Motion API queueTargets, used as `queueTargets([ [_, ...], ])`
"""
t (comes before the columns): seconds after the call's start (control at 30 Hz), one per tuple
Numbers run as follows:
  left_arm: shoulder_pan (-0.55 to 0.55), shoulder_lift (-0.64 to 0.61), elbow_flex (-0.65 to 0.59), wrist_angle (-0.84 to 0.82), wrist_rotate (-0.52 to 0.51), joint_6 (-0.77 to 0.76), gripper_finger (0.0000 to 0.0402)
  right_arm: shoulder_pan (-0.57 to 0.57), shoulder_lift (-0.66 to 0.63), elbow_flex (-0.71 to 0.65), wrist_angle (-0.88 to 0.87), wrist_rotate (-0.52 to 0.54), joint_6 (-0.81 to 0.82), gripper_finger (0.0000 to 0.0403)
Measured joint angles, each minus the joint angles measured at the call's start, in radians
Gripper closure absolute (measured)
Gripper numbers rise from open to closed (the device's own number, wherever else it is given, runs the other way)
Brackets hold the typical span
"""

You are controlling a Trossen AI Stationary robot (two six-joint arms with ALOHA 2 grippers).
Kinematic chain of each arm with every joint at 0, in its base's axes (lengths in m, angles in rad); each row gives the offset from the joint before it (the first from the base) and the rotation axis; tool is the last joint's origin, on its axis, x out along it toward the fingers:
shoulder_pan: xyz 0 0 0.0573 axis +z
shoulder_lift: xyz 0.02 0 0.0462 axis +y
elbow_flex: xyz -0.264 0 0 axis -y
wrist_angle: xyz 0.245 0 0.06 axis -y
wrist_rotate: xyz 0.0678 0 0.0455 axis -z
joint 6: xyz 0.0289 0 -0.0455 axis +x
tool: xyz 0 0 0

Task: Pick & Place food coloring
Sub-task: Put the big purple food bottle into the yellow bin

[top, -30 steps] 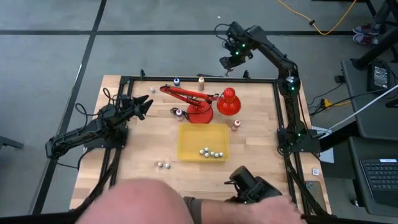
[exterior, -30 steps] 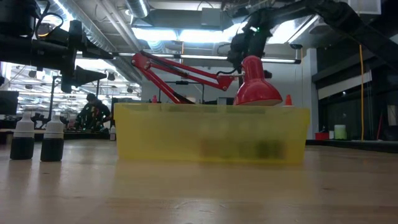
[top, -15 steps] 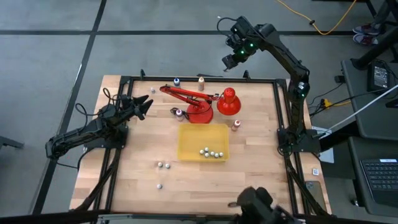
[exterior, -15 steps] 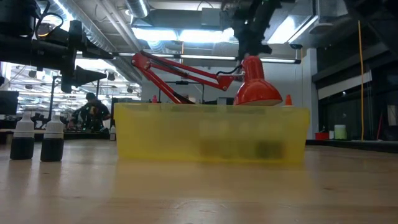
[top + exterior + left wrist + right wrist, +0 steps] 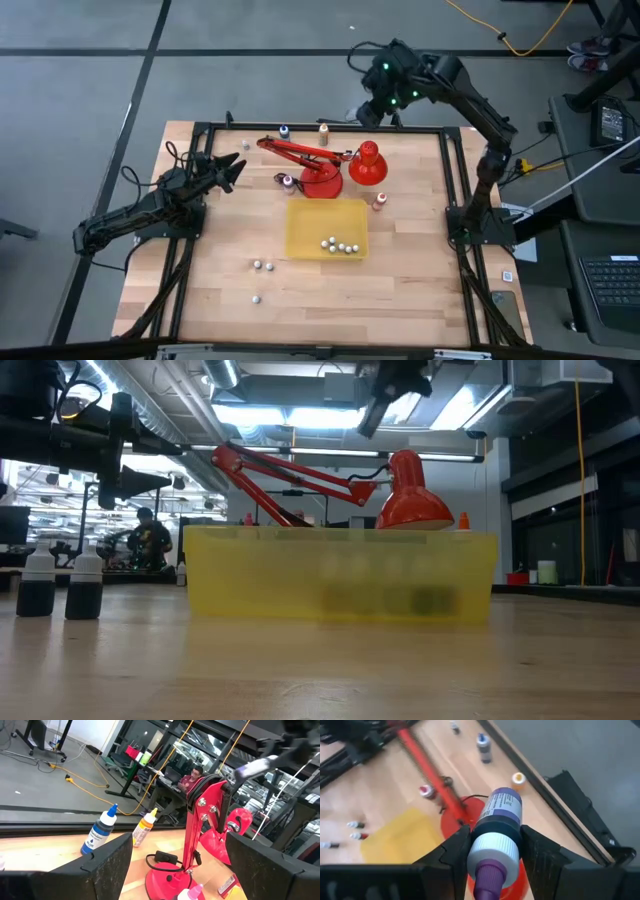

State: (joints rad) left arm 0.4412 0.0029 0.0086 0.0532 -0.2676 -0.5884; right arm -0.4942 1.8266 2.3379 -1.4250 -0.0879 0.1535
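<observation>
Food-colouring bottle with a purple cap and purple label (image 5: 496, 827) sits clamped between the fingers of the right gripper (image 5: 368, 110), raised at upper centre of the high view, beyond the far edge of the wooden table (image 5: 230, 250). More small bottles stand around the red desk lamp (image 5: 325, 165) at frame centre. Below it lies the yellow plastic tray (image 5: 325, 228). Left gripper (image 5: 232, 168), at centre left, hangs spread wide and empty.
</observation>
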Motion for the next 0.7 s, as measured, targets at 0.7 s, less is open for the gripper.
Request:
queueTargets([
  [0.7, 0.0, 0.0, 0.0, 0.0, 0.0, 0.0, 0.0091, 0.373, -0.091, -0.332, 0.161, 0.062, 0.075, 0.0249],
])
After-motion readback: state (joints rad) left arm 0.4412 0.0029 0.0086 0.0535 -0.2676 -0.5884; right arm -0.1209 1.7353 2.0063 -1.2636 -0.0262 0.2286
